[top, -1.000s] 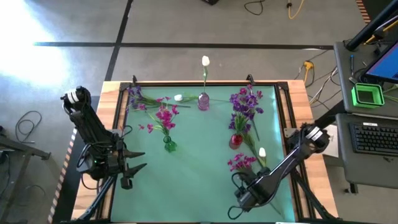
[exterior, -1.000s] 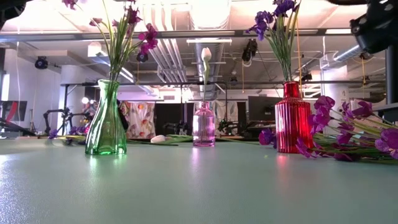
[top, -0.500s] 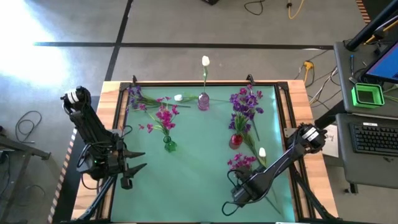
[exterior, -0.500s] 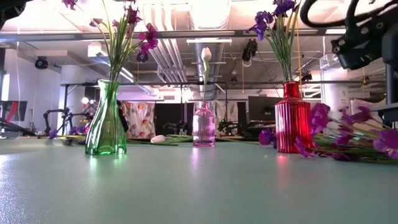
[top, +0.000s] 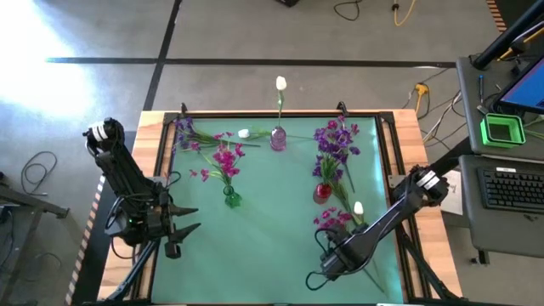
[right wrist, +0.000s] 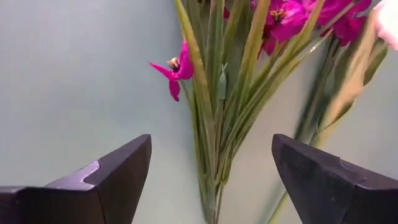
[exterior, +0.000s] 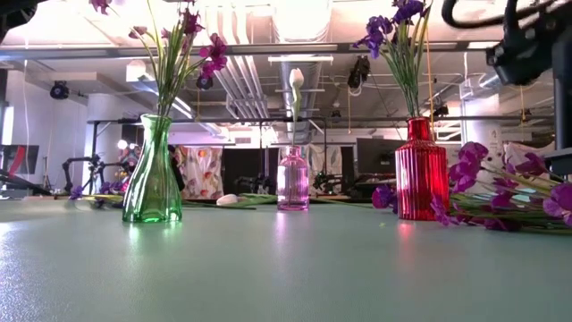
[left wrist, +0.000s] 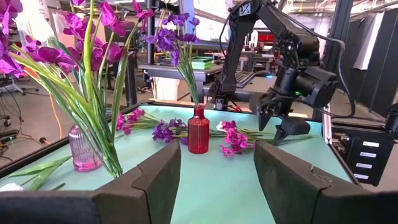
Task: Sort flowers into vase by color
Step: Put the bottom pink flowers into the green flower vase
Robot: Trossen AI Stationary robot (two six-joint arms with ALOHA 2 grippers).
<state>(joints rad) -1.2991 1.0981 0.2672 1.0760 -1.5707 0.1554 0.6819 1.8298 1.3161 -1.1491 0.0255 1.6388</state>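
Observation:
Three vases stand on the green mat. The green vase (top: pixel 231 200) holds magenta flowers, the pink vase (top: pixel 278 138) a white bud, and the red vase (top: pixel 322 192) purple flowers. A loose magenta flower (top: pixel 330 220) and a white bud (top: pixel 359 208) lie at the right. More loose flowers (top: pixel 194 136) lie at the far left. My right gripper (right wrist: pixel 211 180) points down, open, one finger on each side of the magenta flower's green stems (right wrist: pixel 214 124), without touching them. My left gripper (top: pixel 194 219) waits open at the table's left edge, pointing level across it.
A loose white bud (top: pixel 244 133) lies beside the pink vase. The mat's middle and near left are bare. Wooden table edges (top: pixel 406 136) frame the mat. A desk with a keyboard (top: pixel 514 187) stands beyond the right edge.
My right gripper has stayed open above the loose magenta flower, swaying slightly toward the table's left edge and back. In the low view the flower's blooms have dipped a little and come partway up again.

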